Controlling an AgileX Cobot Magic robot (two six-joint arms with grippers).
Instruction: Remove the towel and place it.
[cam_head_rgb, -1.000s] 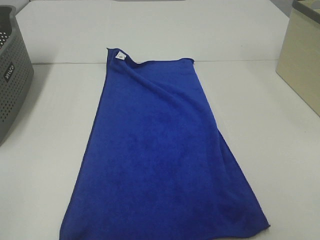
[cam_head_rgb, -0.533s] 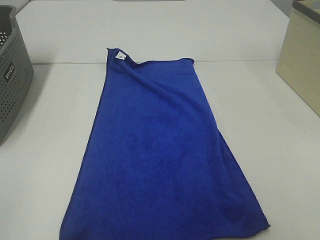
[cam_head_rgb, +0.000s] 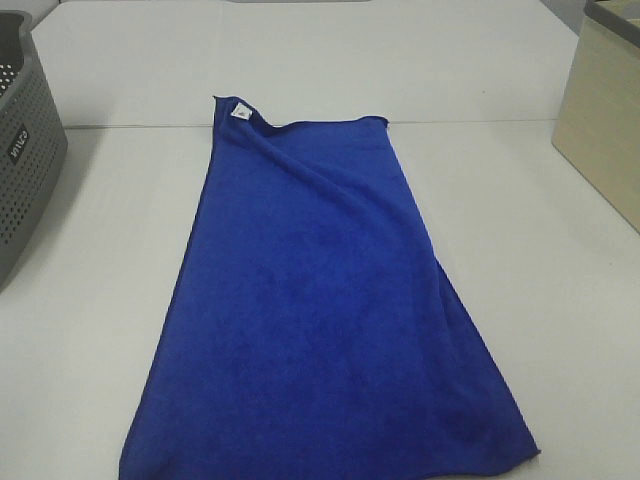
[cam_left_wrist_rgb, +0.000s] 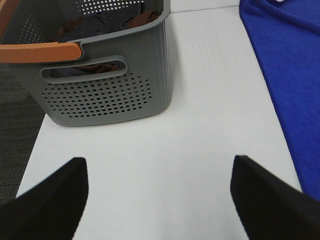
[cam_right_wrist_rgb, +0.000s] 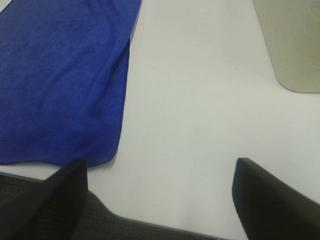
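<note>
The royal-blue towel (cam_head_rgb: 320, 310) lies spread flat on the white table (cam_head_rgb: 520, 260), reaching from the middle to the front edge, with a small white tag (cam_head_rgb: 240, 112) at its far left corner. It also shows in the left wrist view (cam_left_wrist_rgb: 290, 70) and the right wrist view (cam_right_wrist_rgb: 60, 80). My left gripper (cam_left_wrist_rgb: 157, 200) is open and empty above bare table between the grey basket (cam_left_wrist_rgb: 107, 95) and the towel's edge. My right gripper (cam_right_wrist_rgb: 160, 200) is open and empty near the table's front edge, beside the towel's near right corner. Neither gripper shows in the exterior view.
The grey perforated basket (cam_head_rgb: 25, 170) with an orange handle (cam_left_wrist_rgb: 40, 51) stands at the left edge and holds dark clothes. A beige box (cam_head_rgb: 605, 120) stands at the far right; it also shows in the right wrist view (cam_right_wrist_rgb: 292, 45). Dark floor lies past the table's front edge.
</note>
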